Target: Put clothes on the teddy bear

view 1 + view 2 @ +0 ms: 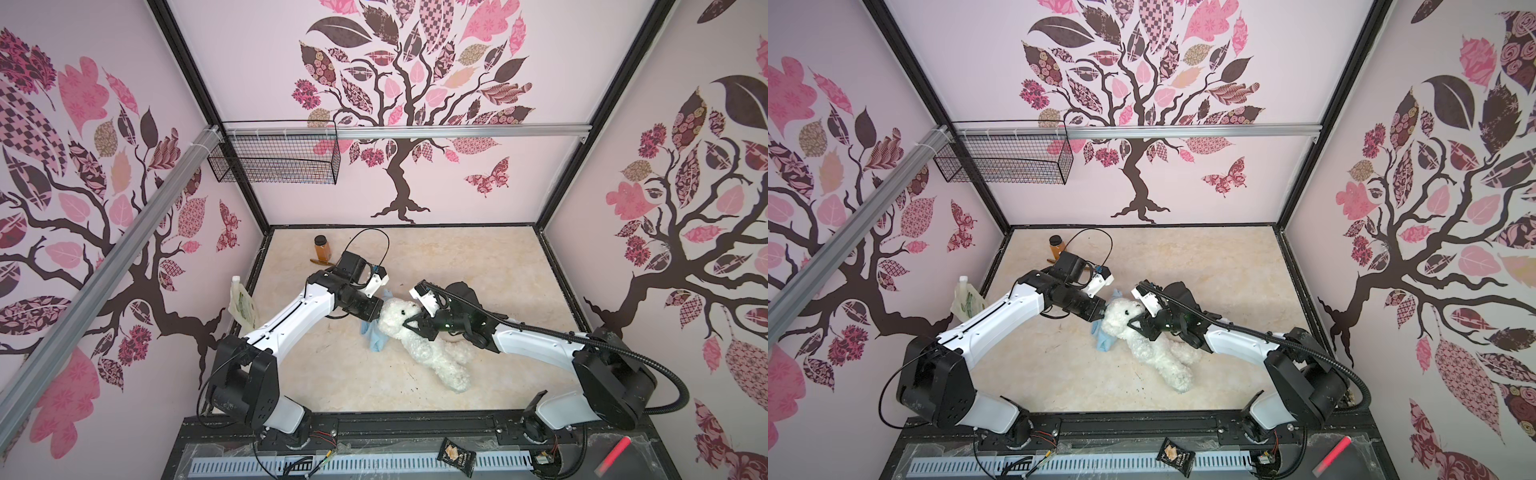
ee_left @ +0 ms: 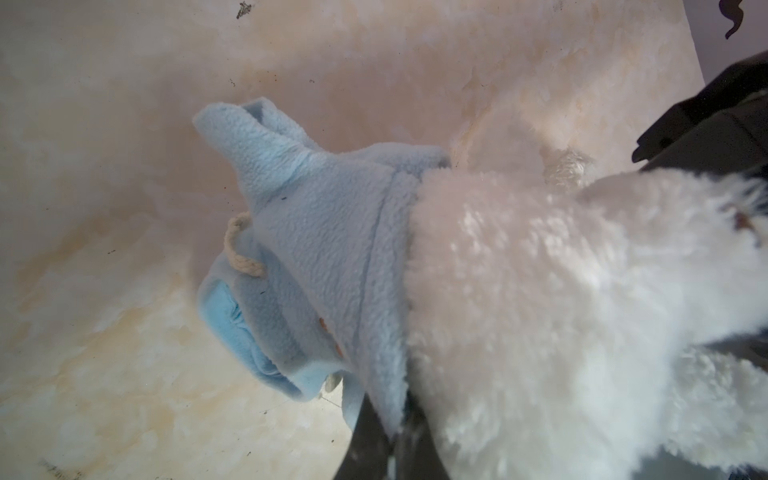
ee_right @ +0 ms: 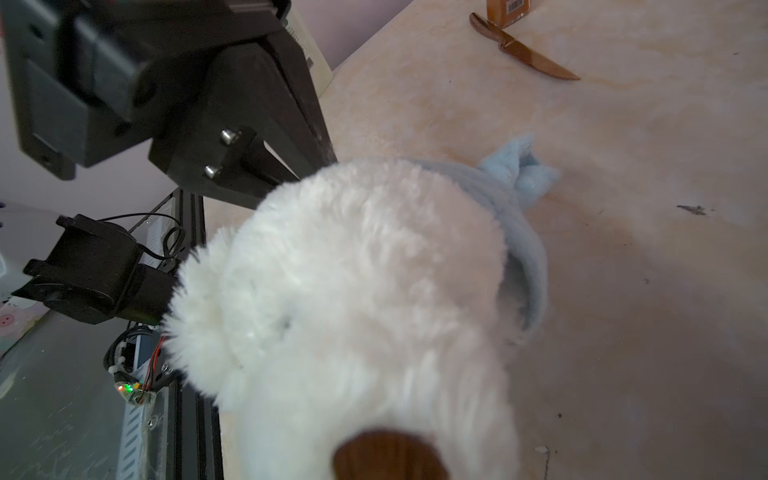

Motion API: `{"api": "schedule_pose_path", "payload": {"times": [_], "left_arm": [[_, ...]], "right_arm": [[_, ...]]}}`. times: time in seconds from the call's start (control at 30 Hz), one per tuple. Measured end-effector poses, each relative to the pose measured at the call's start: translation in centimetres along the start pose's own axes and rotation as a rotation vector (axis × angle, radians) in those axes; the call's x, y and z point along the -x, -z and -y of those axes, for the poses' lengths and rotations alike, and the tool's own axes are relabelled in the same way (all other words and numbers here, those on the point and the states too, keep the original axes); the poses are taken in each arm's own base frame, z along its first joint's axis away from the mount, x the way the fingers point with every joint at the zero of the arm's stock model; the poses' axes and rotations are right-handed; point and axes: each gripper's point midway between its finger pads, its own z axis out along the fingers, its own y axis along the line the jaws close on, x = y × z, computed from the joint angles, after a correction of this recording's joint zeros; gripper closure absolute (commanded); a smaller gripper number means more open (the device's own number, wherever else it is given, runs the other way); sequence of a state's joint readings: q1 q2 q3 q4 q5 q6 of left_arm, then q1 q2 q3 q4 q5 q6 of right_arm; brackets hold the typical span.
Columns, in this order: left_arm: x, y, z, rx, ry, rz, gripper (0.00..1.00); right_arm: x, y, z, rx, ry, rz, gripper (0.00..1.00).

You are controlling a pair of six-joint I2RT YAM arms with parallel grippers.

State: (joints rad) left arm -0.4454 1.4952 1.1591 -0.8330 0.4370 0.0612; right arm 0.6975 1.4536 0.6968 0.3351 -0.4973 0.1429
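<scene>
The teddy bear [image 1: 436, 353] lies on its back on the marbled table, head toward the left arm, legs toward the front right. A light blue shirt [image 1: 376, 338] is bunched behind and under its head [image 2: 561, 311]. My left gripper [image 1: 377, 315] sits at the back of the head, shut on the shirt's edge [image 2: 390, 415]; the dark fingers pinch the fabric in the left wrist view. My right gripper [image 1: 413, 323] is at the bear's face and neck, its fingers pressed into the fur. White fur [image 3: 353, 291] and the brown nose hide its jaws in the right wrist view.
An amber jar [image 1: 322, 246] and a wooden knife [image 3: 523, 52] stand at the back left. A pale pouch [image 1: 243, 305] leans at the left edge. A wire basket [image 1: 274, 160] hangs on the back wall.
</scene>
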Motion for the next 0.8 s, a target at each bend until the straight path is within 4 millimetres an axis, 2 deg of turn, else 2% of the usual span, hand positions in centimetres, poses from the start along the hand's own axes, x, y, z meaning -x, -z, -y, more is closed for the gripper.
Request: {"api": "schedule_pose_path", "payload": {"times": [0.17, 0.3, 0.47, 0.8], "left_arm": [[0.0, -0.1, 0.2, -0.015, 0.004, -0.003, 1.00], [0.0, -0.1, 0.9, -0.054, 0.009, -0.002, 1.00], [0.0, -0.2, 1.5, -0.089, 0.011, -0.003, 1.00], [0.1, -1.1, 1.9, -0.114, 0.077, -0.027, 0.96]], "right_arm": [[-0.7, -0.1, 1.0, -0.065, -0.009, 0.020, 0.75], [-2.0, -0.2, 1.9, -0.121, -0.029, 0.011, 0.77], [-2.2, -0.6, 2.8, -0.181, -0.061, 0.023, 0.79], [-3.6, -1.7, 1.9, -0.173, -0.103, 0.027, 0.78]]}}
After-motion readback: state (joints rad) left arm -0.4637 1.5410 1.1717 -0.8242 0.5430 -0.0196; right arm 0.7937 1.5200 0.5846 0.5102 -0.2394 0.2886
